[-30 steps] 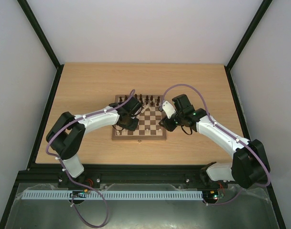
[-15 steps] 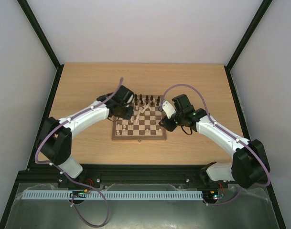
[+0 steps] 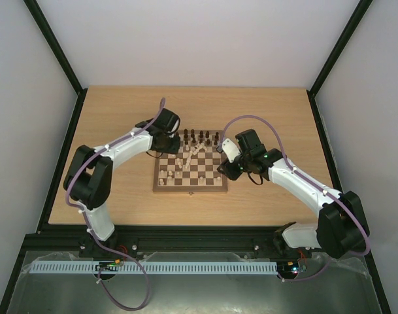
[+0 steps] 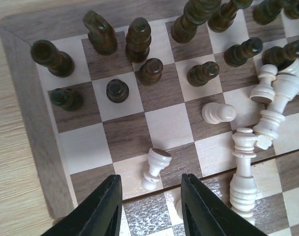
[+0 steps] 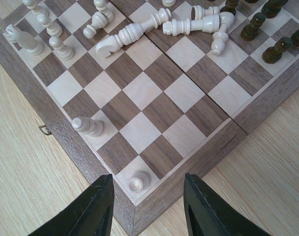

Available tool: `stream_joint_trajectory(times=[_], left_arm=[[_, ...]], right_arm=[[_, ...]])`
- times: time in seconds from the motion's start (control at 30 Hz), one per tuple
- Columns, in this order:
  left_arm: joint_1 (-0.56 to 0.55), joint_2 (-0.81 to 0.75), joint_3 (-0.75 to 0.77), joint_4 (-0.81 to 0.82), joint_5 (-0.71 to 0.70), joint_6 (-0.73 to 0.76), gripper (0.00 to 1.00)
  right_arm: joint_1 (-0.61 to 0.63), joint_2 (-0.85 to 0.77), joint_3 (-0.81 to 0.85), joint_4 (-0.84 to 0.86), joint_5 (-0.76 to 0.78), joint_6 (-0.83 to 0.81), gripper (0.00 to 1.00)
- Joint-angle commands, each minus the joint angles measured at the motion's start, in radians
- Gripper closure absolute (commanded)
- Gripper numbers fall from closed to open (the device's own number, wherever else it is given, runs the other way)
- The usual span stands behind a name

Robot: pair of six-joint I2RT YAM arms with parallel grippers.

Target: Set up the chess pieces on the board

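Left hand (image 4: 150, 196): above the far-left corner of the small square wooden chessboard (image 3: 205, 178) with dark brown and tan checks, which sits on the pale wooden desk (image 3: 120, 111). The jaws stand apart with nothing between them. A small cream wooden pawn (image 4: 155, 168) lies tipped on a square just ahead of the gap. Judged: the hand is lined up there to take it as the next piece.

Dark brown turned wooden pieces (image 4: 139, 39): upright, one per square, in two rows along the far edge. That side looks set and needs only to be left unknocked.

Centre: a heap of cream turned wooden pieces (image 4: 274, 105) lies on its sides, touching and crossing. These belong on the near rows and are the work left. Risk: lifting one may roll its neighbours.

Right hand (image 5: 149, 196): at the near-right corner, jaws wide, empty. A cream corner piece (image 5: 138, 183) stands on the corner square just ahead of the fingers. A second cream piece (image 5: 88, 126) stands further along the near row. Judged: this hand fills the near rank from its own side, keeping off the left arm's reach.
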Motion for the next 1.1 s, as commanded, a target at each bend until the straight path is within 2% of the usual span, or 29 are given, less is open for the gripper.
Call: stream_joint_trajectory(times=[0.0,0.43,0.6,1.07], left_arm=[[-0.004,0.055,0.040,0.005,0.026,0.001,0.66],[-0.025,0.158,0.085,0.033,-0.003,0.001,0.65],[-0.036,0.198,0.120,0.004,-0.024,0.003,0.70],[-0.049,0.209,0.120,-0.074,-0.071,0.014,0.73]], right_arm=[[-0.004,0.009,-0.011,-0.007,-0.006,-0.012,0.60],[-0.005,0.019,-0.009,-0.009,-0.007,-0.015,0.60],[-0.005,0.019,-0.010,-0.010,-0.007,-0.015,0.60],[-0.004,0.021,-0.007,-0.015,-0.013,-0.016,0.60]])
